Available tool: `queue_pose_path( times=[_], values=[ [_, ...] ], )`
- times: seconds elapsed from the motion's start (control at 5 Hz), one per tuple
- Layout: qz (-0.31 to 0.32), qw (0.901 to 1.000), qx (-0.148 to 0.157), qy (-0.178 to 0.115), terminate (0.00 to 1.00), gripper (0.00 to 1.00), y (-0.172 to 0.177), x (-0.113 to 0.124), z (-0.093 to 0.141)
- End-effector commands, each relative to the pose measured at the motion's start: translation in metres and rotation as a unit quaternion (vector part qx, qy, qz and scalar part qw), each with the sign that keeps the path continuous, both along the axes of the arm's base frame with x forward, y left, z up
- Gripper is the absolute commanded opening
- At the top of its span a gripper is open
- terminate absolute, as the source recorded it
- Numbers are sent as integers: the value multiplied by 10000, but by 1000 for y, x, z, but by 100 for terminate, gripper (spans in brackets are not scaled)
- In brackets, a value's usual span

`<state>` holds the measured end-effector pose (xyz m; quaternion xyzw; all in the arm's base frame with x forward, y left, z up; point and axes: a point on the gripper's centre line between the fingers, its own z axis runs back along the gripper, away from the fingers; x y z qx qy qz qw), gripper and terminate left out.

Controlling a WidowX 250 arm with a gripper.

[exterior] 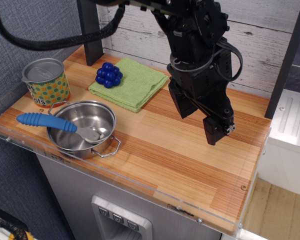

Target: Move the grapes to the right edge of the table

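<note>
On the green cloth, far left: the grapes (108,75), a small cluster of glossy deep-blue balls, sit near the cloth's back left corner, touching nothing but the fabric.
Green cloth: the cloth (132,85) is folded into a rough rectangle, lies flat on the desk toward the back, and is turned at an angle to the desk's edges.
Tin can: a can (45,82) with a yellow label dotted in green and orange stands upright left of the cloth, near the desk's left edge, with its silver lid on.
Pot: a shiny steel pot (83,129) with two wire handles rests in front of the can and the cloth, close to the front left rim.
Spoon: a spoon with a long blue handle (46,121) lies across the pot, its metal bowl down inside and its handle reaching out over the pot's left rim.
Claw: the black claw (199,119) hangs above the right half of the desk, well apart from the grapes; its two fingers point down and stand apart, with nothing between them.
Arm: the black arm (197,45) comes down from the top of the view, with cables looped at its side.
Desk: the striped light-and-reddish wooden desk (190,165) has a clear acrylic rim along its front and sits over a grey cabinet; its right part is bare wood beneath the claw.
Backdrop: a whitish plank wall (260,55) stands behind the desk.
</note>
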<state>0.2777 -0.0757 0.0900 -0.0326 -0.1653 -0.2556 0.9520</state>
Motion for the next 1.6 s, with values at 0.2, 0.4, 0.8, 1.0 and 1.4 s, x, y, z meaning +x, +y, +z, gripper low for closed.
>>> queue_pose_path(
  times=[0.2, 0.4, 0.8, 1.0, 1.4],
  values=[
    [317, 9995, 0, 67, 0, 100, 23, 5, -1],
    [606, 9979, 200, 115, 0, 100, 41, 11, 6],
    [1312, 9910, 186, 203, 0, 100, 114, 39, 8],
    [1597, 9862, 437, 90, 0, 100, 142, 50, 12],
    [2165, 9741, 654, -8, 0, 100, 200, 62, 13]
  ],
)
